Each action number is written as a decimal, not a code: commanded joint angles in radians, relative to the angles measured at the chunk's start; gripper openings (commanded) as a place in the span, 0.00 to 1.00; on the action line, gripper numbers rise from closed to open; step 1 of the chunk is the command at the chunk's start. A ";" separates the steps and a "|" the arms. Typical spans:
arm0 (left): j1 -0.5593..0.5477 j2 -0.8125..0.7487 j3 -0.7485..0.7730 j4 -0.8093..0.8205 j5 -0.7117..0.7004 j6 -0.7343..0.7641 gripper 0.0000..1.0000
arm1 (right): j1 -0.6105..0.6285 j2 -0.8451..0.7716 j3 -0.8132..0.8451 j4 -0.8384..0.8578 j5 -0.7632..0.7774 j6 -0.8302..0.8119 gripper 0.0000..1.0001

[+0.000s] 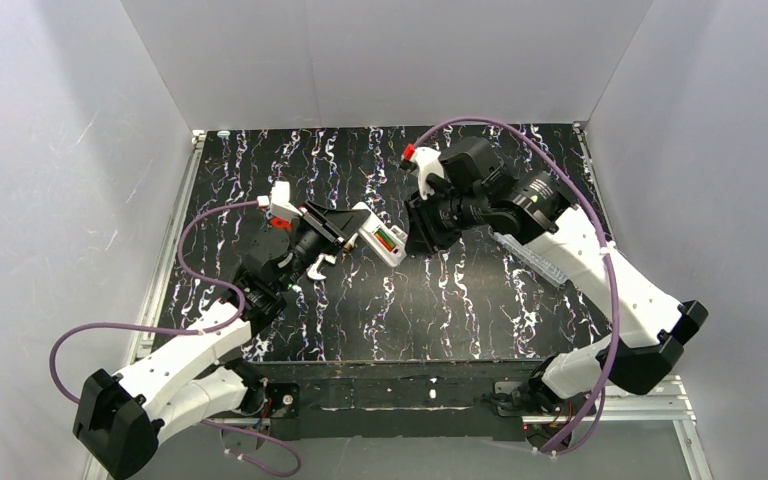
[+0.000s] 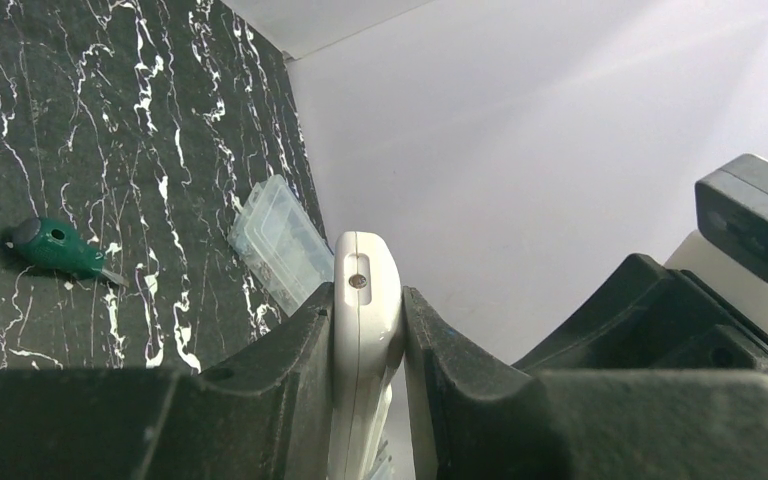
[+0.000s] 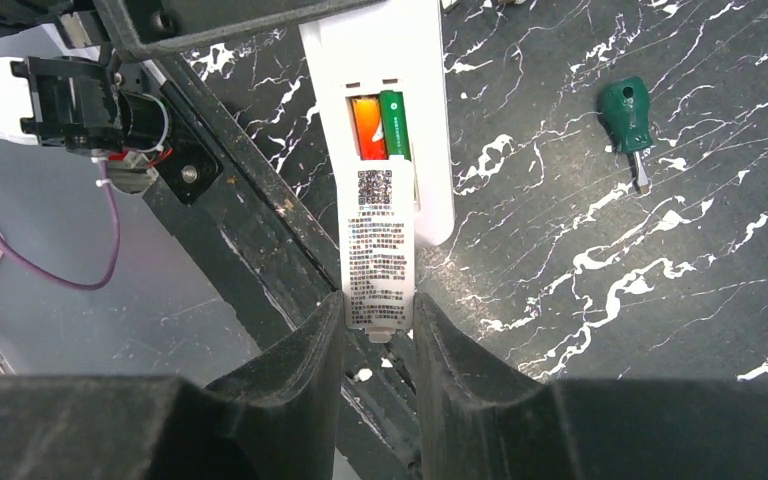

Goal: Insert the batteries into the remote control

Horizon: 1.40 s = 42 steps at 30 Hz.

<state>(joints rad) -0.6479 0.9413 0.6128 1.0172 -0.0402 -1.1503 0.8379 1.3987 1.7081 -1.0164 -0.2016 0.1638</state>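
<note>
Left gripper: clamped on the remote control, one finger on each broad face.
Remote control: between both grippers, battery bay facing up.
Batteries: two side by side in the remote's bay, one red-orange, one green.
Cover plate: labelled, held clear of the remote, bay uncovered.
Right gripper: pinching the plate's end farthest from the bay.
Clear box: on the table, well right of the remote.

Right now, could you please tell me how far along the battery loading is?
Done: both batteries sit in the bay of the remote control. In hand: the left tool clamps the remote control, and the right tool holds the battery cover clear of the remote. Left: the cover probably needs putting on and closing; the batteries are exposed.
</note>
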 commanded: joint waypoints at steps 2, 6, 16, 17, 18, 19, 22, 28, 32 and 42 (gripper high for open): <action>0.006 -0.008 0.056 0.095 0.028 0.000 0.00 | 0.001 0.041 0.098 -0.040 -0.013 -0.019 0.28; 0.006 -0.005 0.057 0.096 0.028 -0.003 0.00 | 0.009 0.068 0.119 -0.047 -0.011 -0.036 0.27; 0.005 -0.004 0.058 0.093 0.037 -0.011 0.00 | 0.040 0.123 0.151 -0.070 0.046 -0.054 0.26; 0.006 -0.003 0.058 0.092 0.037 -0.012 0.00 | 0.044 0.126 0.154 -0.073 0.052 -0.055 0.26; 0.006 -0.004 0.059 0.092 0.037 -0.011 0.00 | 0.048 0.132 0.156 -0.076 0.060 -0.055 0.26; 0.006 -0.005 0.058 0.090 0.038 -0.011 0.00 | 0.052 0.135 0.159 -0.079 0.068 -0.056 0.26; 0.005 -0.009 0.059 0.086 0.040 -0.011 0.00 | 0.063 0.147 0.168 -0.089 0.089 -0.058 0.25; 0.006 -0.013 0.059 0.082 0.040 -0.012 0.00 | 0.081 0.169 0.190 -0.104 0.111 -0.069 0.25; 0.005 -0.016 0.058 0.082 0.040 -0.012 0.00 | 0.089 0.176 0.196 -0.104 0.132 -0.066 0.25; 0.005 -0.025 0.053 0.089 0.040 -0.015 0.00 | 0.092 0.183 0.197 -0.082 0.144 -0.048 0.25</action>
<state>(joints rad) -0.6472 0.9539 0.6182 1.0153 -0.0074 -1.1637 0.9245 1.5719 1.8622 -1.1172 -0.0731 0.1085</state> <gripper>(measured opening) 0.253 0.356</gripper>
